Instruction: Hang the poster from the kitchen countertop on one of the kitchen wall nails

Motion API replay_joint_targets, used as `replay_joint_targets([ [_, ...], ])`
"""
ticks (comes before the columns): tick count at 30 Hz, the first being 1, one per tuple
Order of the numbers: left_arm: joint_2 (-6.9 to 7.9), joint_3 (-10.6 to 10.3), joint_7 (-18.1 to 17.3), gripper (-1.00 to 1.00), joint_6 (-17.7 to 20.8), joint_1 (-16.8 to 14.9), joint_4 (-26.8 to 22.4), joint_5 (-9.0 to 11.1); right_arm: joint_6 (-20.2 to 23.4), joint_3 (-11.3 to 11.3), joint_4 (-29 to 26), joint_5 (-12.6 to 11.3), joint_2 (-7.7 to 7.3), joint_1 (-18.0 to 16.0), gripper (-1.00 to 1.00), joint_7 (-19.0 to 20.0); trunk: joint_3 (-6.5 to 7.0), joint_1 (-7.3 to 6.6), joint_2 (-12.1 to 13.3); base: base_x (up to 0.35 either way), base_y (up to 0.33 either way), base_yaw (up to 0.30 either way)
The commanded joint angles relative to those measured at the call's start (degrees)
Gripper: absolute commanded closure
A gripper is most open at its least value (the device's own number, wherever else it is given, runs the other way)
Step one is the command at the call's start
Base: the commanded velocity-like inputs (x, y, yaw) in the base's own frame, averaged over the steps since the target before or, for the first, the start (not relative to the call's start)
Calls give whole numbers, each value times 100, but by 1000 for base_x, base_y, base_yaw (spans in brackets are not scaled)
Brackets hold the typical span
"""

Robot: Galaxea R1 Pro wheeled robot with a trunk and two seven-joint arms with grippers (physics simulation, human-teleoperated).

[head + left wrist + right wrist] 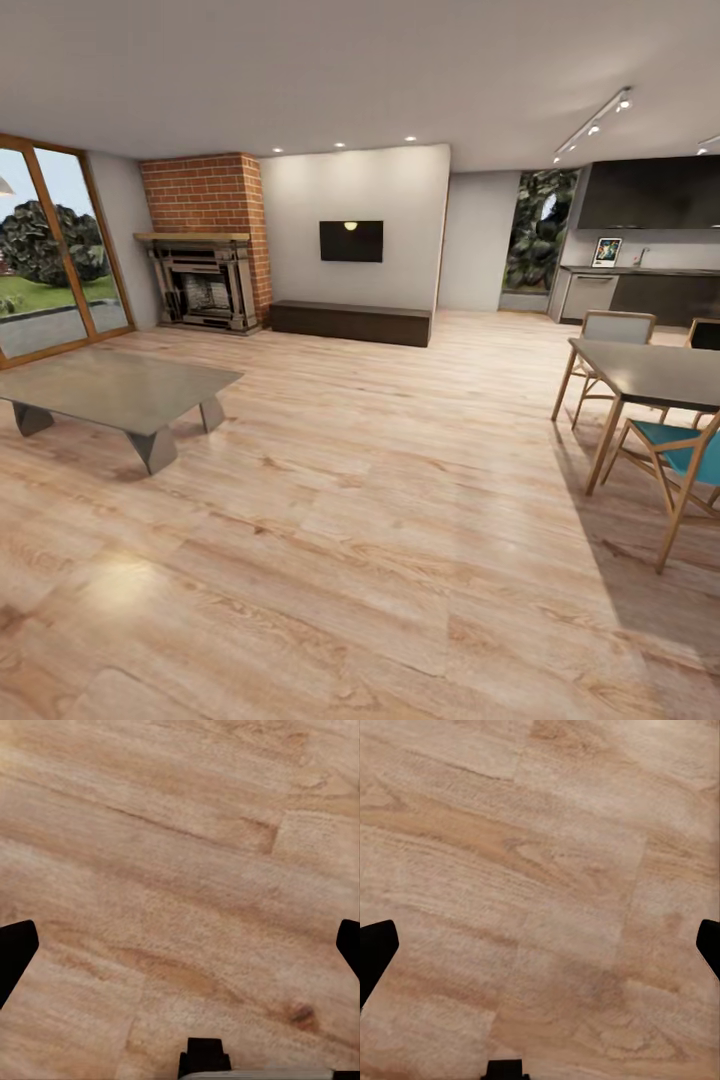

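Light wood floor (380,520) stretches to the kitchen countertop (640,270) at two o'clock, where what looks like the poster (606,252) stands; steer wide of the dining table (650,370), both grippers (180,945) (540,945) spread wide and empty.

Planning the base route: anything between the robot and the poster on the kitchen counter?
Mostly open wood floor. The poster stands on the far countertop, right of centre. The dining table and chairs sit near that line on the right; pass them on their left.
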Motion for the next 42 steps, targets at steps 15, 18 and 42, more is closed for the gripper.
replay_joint_targets([
  [15,3,95,-8,-100,-92,1,223,3,-29,6,-10,10,-6,28,-100,-10,-4,3,-2,324,0,-5],
  [18,3,83,-10,-100,-96,1,225,0,-30,6,-11,10,-6,29,-100,-10,-1,3,-2,286,0,-152],
  [42,-217,27,-9,-100,-91,4,-391,-20,-859,0,-3,32,-55,-19,-100,-11,35,3,-2,181,0,-208],
])
